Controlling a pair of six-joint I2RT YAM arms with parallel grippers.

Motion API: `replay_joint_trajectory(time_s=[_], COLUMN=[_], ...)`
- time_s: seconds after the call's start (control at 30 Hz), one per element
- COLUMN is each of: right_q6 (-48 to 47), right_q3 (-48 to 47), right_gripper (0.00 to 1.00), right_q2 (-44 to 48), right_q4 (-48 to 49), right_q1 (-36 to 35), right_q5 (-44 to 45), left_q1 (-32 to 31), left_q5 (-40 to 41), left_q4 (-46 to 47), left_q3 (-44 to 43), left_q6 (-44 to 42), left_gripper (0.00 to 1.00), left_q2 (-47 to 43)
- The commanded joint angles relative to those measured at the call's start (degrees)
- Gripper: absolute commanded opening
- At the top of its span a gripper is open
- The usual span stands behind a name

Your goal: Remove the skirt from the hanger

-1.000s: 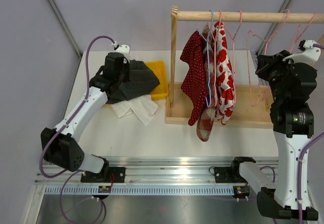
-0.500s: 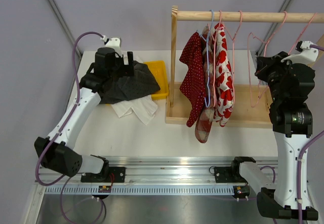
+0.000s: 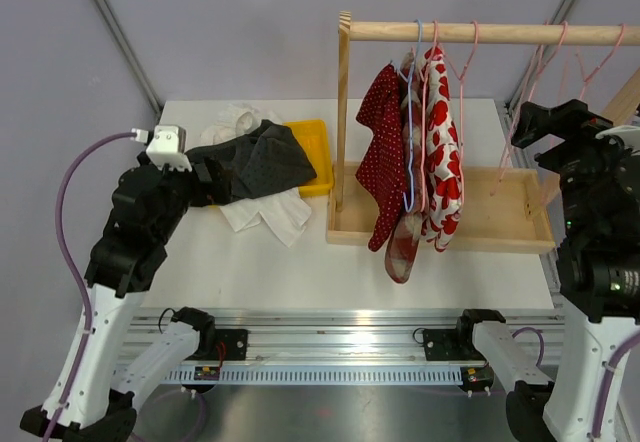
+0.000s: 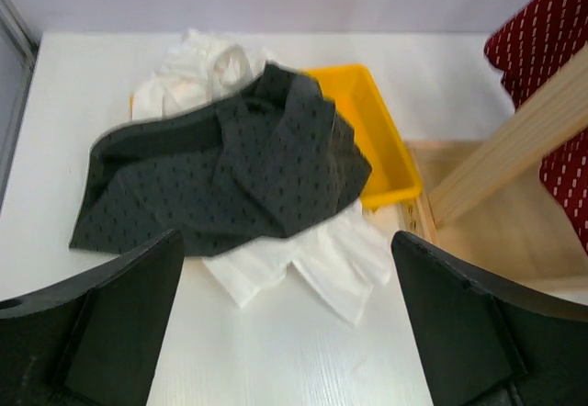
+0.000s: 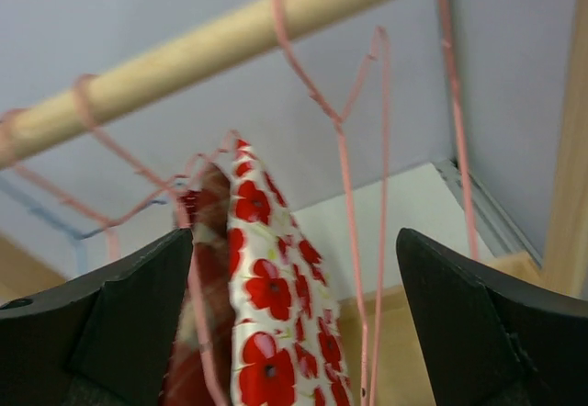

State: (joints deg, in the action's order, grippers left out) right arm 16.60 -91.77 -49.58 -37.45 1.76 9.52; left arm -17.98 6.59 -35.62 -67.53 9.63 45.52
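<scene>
The dark grey dotted skirt (image 3: 250, 167) (image 4: 230, 163) lies crumpled on a pile of white cloth (image 3: 270, 212) (image 4: 312, 264) at the table's left, off any hanger. My left gripper (image 3: 203, 174) (image 4: 287, 241) is open just in front of it, with nothing between its fingers. Over at the right end of the wooden rod (image 3: 480, 32) (image 5: 211, 43), bare pink hangers (image 3: 545, 72) (image 5: 363, 149) hang. There my right gripper (image 3: 552, 122) (image 5: 294, 241) stands open, close to the hangers and holding nothing.
A yellow bin (image 3: 312, 147) (image 4: 377, 140) sits under the pile. On the rod hang a red dotted garment (image 3: 380, 152), a poppy-print one (image 3: 440, 152) (image 5: 276, 296) and a plaid one (image 3: 405, 237). The rack's wooden base tray (image 3: 500, 212) and upright post (image 3: 343, 112) stand at mid-table.
My left gripper opened, let go of the dark skirt on the pile and drew back toward the near left. My right gripper opened and moved slightly right near the pink hangers.
</scene>
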Motion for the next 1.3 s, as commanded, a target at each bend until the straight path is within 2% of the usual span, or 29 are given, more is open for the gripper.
replay_joint_trajectory(time_s=[0.0,0.03,0.17,0.3,0.43,0.57,0.67,0.7,0.8,0.83,0.93,1.0,1.1,1.13,1.17,1.2,1.23,1.27], right_q6=[-0.43,-0.08,2.20,2.65,2.30,2.21,2.38,2.30,2.47,2.47,2.30,2.30,2.38,2.30,2.21,2.12,2.03,2.12], right_q3=[-5.87,-7.27,-8.61,-4.49,-0.96,1.67,3.08,3.35,3.44,3.35,2.47,-0.06,-4.89,-6.31,-7.54,-9.81,-10.79,-12.46], right_gripper=[1.00,0.99,0.91,0.89,0.88,0.82,0.56,0.37,0.05,0.00,0.00,0.00,0.00,0.00,0.00,0.00,0.00,0.00], right_q2=[-1.65,-2.70,-8.67,-9.83,-10.79,-11.41,-11.50,-11.59,-11.41,-11.33,-10.45,-10.27,-9.92,-9.92,-9.31,-9.04,-8.61,-7.64], right_q4=[-0.16,-0.34,-1.57,-0.78,-0.25,1.23,2.12,2.21,2.38,2.38,2.74,2.03,0.37,-0.42,-1.82,-2.71,-3.67,-5.51], right_q1=[-0.35,-0.35,-0.35,-0.35,-0.35,-0.44,-0.44,-0.44,-0.44,-0.44,-0.44,-0.44,-0.44,-0.44,-0.44,-0.44,-0.44,-0.44], right_q5=[-15.19,-21.84,-31.11,-33.60,-35.79,-35.71,-35.27,-35.01,-33.87,-33.08,-31.85,-31.58,-30.53,-29.83,-29.47,-28.95,-28.33,-28.24], left_q1=[-0.22,-0.22,-0.91,-0.92,-0.92,-0.92,-0.92,-0.92,-0.92,-0.92,-1.18,-2.14,-8.72,-14.31,-17.50,-20.75,-26.70,-29.28], left_q5=[-2.81,-3.07,2.08,3.42,3.88,2.81,2.81,2.81,2.82,2.55,0.10,-0.35,3.06,6.30,7.98,9.30,10.71,10.38], left_q4=[-3.50,-3.67,-5.78,-3.50,-3.41,-3.14,-3.14,-3.06,-3.32,-3.23,-1.57,-1.91,-2.52,-2.88,-3.05,-3.49,-3.76,-4.19], left_q3=[7.72,9.24,14.78,18.48,18.04,18.31,18.31,18.31,17.78,17.52,15.94,12.62,2.08,-5.09,-8.73,-12.16,-19.93,-23.40], left_q6=[2.50,2.33,2.93,3.55,3.47,3.29,3.29,3.29,3.12,2.86,2.15,2.15,1.27,-0.12,-1.01,-2.15,-4.59,-5.75], left_gripper=[0.99,0.99,0.99,0.99,0.99,0.99,0.99,0.99,0.99,0.99,0.99,0.99,0.99,0.99,0.99,0.99,0.99,0.99], left_q2=[-5.51,-6.31,-7.63,-10.27,-9.31,-8.52,-8.69,-8.69,-9.04,-9.22,-9.57,-7.56,-2.74,-0.71,1.13,2.98,7.78,10.18])
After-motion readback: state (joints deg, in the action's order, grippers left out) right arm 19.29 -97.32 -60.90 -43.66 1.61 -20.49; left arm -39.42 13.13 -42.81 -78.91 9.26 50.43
